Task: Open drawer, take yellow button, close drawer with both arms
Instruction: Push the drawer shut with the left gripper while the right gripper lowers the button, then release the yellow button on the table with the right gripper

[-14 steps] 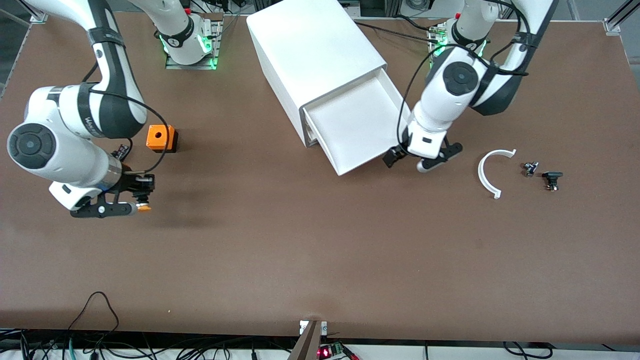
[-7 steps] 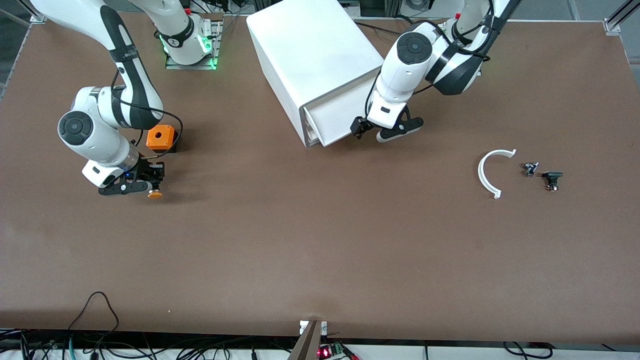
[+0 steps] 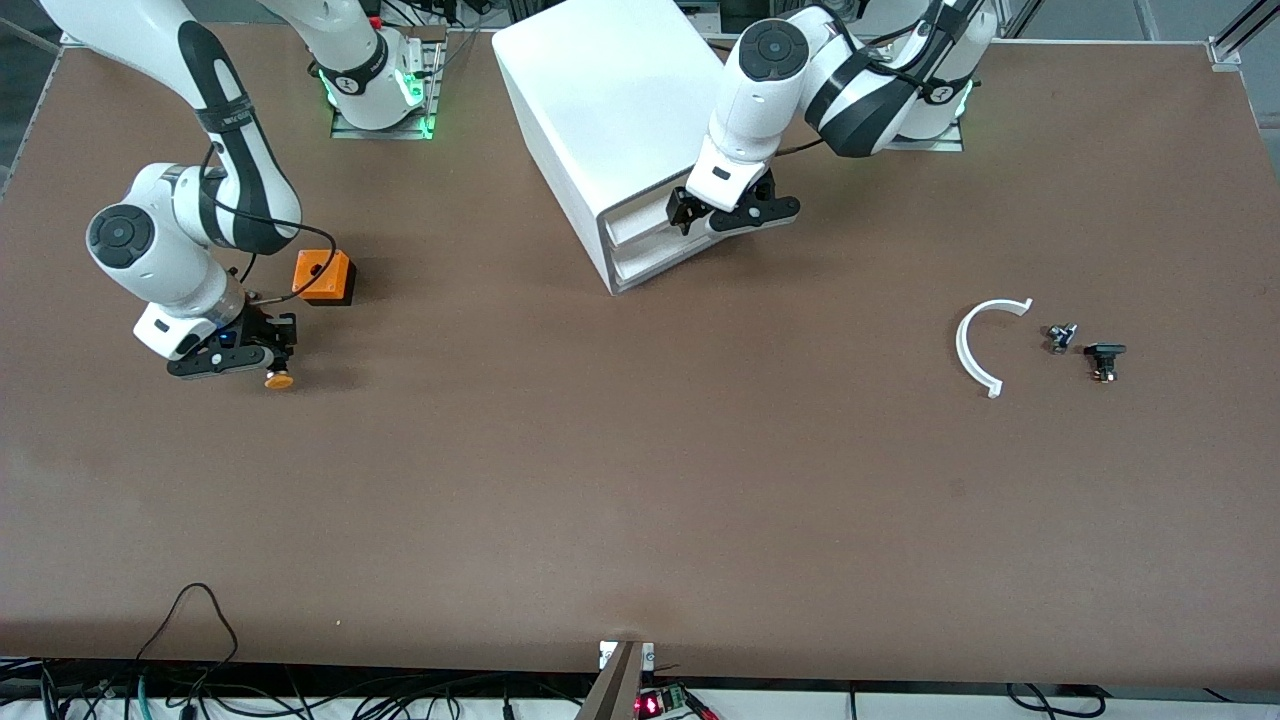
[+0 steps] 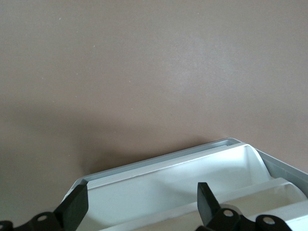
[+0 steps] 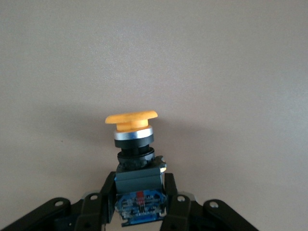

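Pushed home since a second ago: the white plastic drawer (image 3: 640, 235), then drawn far out of the tall white box cabinet (image 3: 625, 125), now nearly flush with its front. Carried meanwhile lower and back toward the robots' bases: the small push button with the round orange mushroom cap and black body (image 3: 278, 379).

Starting at the view's left edge: right gripper (image 3: 262, 357) low over bare brown tabletop (image 3: 600, 480), clamped on the button's black body (image 5: 138, 185), orange cap sticking out beside the fingertips, long axis level across the fingers. Just beside that claw, toward the robots' bases: an orange square plastic box with a hole (image 3: 323, 276), resting on the table.

Toward the middle: left gripper (image 3: 735, 208) against the drawer front, fingers (image 4: 74, 207) spread apart, the drawer's white rim (image 4: 163, 166) straight ahead between them. Probably only a short last push left, straight into the cabinet, by the left arm as the nearer one.

Off toward the left arm's end, well apart from both claws: a white curved plastic arc (image 3: 975, 345) and two small dark parts (image 3: 1085, 345).
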Available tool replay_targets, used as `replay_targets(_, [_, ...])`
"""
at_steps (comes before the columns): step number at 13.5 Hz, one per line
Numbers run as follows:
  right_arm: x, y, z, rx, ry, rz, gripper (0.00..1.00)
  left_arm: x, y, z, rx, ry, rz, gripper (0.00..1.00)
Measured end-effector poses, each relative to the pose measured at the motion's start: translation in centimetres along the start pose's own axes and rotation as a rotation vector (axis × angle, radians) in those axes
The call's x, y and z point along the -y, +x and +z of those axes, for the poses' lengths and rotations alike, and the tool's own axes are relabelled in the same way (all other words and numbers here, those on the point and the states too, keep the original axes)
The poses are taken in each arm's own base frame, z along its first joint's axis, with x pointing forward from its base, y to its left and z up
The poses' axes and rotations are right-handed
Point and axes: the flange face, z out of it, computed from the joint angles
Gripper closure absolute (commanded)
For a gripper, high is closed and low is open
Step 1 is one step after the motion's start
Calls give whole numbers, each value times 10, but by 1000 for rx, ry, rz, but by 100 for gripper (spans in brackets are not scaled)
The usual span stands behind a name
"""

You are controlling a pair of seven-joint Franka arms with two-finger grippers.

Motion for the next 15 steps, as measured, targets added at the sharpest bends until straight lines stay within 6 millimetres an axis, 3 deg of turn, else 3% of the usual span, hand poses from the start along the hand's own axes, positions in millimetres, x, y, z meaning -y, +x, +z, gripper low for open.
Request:
replay_targets(4, [2, -5, 20, -12, -13, -4, 75, 3, 3, 2, 58, -22, -72, 0])
replay_targets(6, [3, -6, 28, -7, -16, -6, 67, 4, 3, 2, 78, -25, -93, 0])
replay_targets(7, [3, -6, 31, -4, -17, -6, 53, 4, 3, 2, 82, -25, -96, 0])
replay_targets(8, [3, -7, 32, -4, -17, -6, 13, 4, 3, 2, 83, -25, -98, 0])
replay_targets(9, [3, -6, 32, -5, -17, -5, 0, 4, 3, 2, 83, -24, -99, 0])
replay_targets(11, [3, -5, 29, -11, -18, -1, 0, 10, 16, -3, 70, -33, -123, 0])
replay_targets(12, [2, -4, 27, -14, -18, 1, 0, 18, 37, -11, 48, -51, -165, 0])
replay_targets(15, [2, 3, 9, 1, -3, 26, 0, 68, 142, -57, -44, -128, -355, 0])
